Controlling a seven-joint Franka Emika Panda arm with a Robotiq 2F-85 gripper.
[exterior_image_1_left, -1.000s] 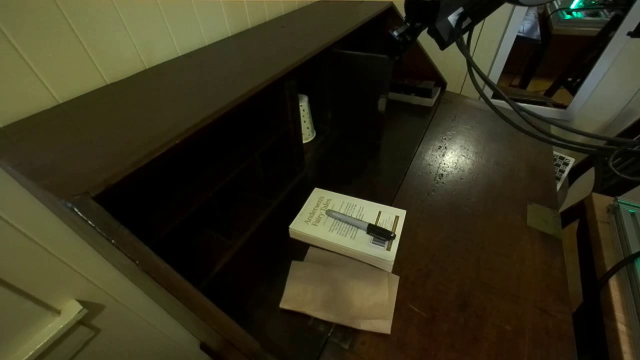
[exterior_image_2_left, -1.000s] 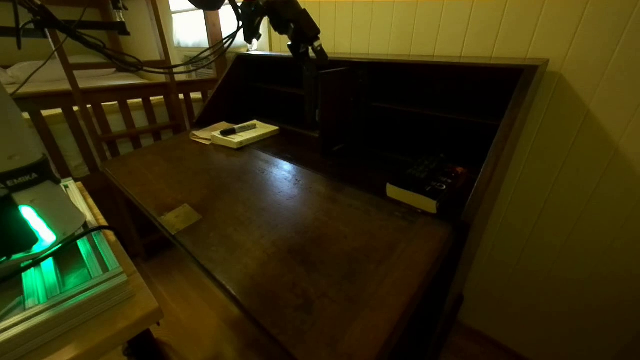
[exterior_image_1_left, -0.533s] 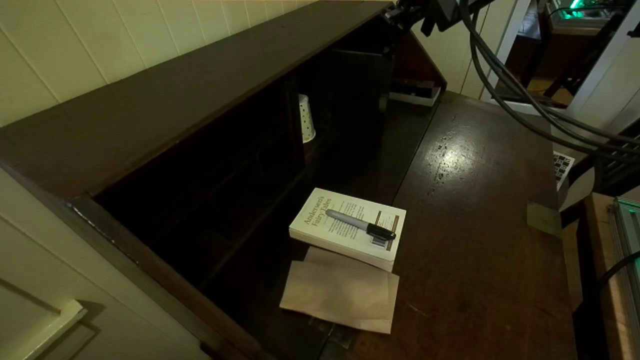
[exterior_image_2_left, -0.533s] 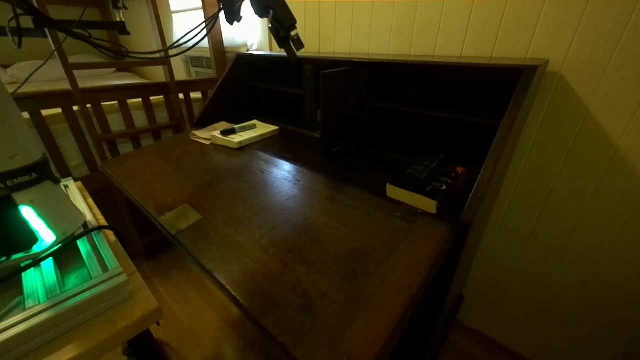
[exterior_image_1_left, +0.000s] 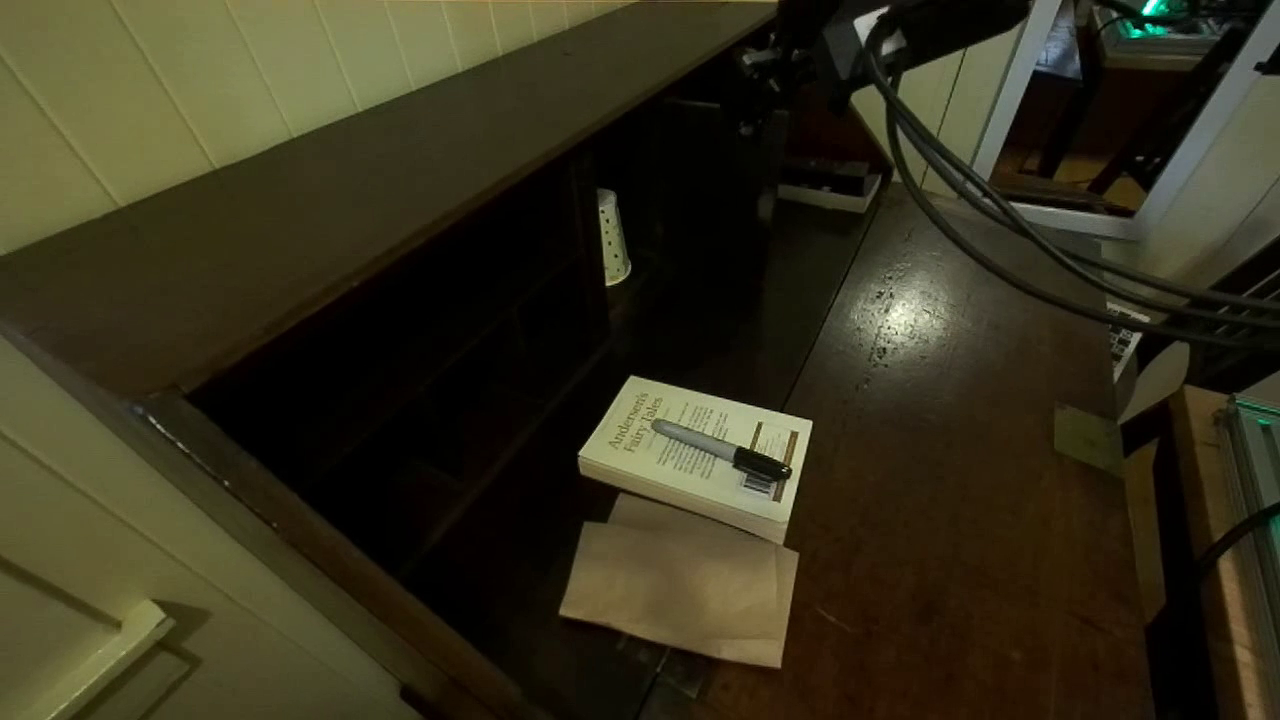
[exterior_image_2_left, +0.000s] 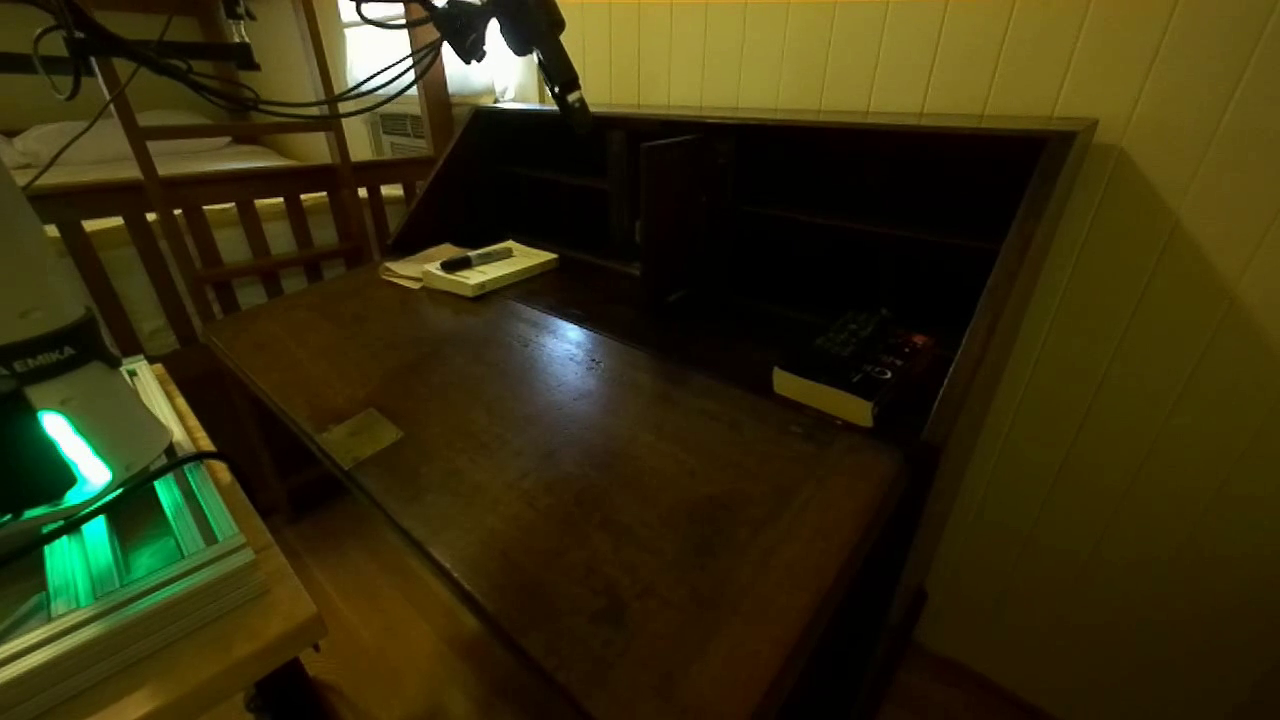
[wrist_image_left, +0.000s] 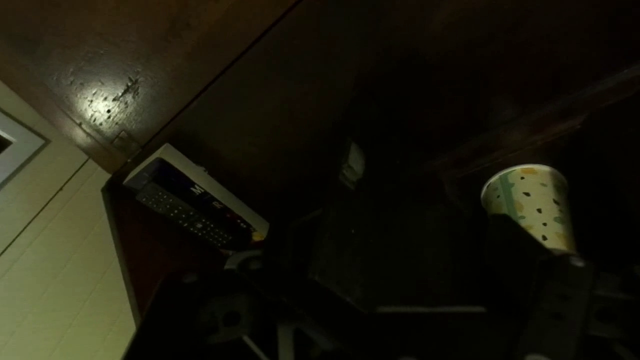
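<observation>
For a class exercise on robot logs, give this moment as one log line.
gripper: open, nothing held | near: open door | patterned cup: inside desk | marker: on pale book

From my remote station I'd call this a bedroom in a home, since I can see a slatted wooden bed (exterior_image_2_left: 250, 182) with a pillow (exterior_image_2_left: 100, 140) and a ladder (exterior_image_2_left: 240, 130), a bright window (exterior_image_2_left: 372, 50), a board-panelled wall (exterior_image_2_left: 760, 60) and a dark wooden desk (exterior_image_2_left: 560, 470) holding Andersen's Fairy Tales (exterior_image_1_left: 690, 472).

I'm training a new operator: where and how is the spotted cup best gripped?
Grip the spotted cup probably mid-wall, coming level from the front of the desk: it stands wide end down, narrowing upward, inside a compartment open that way.
</observation>
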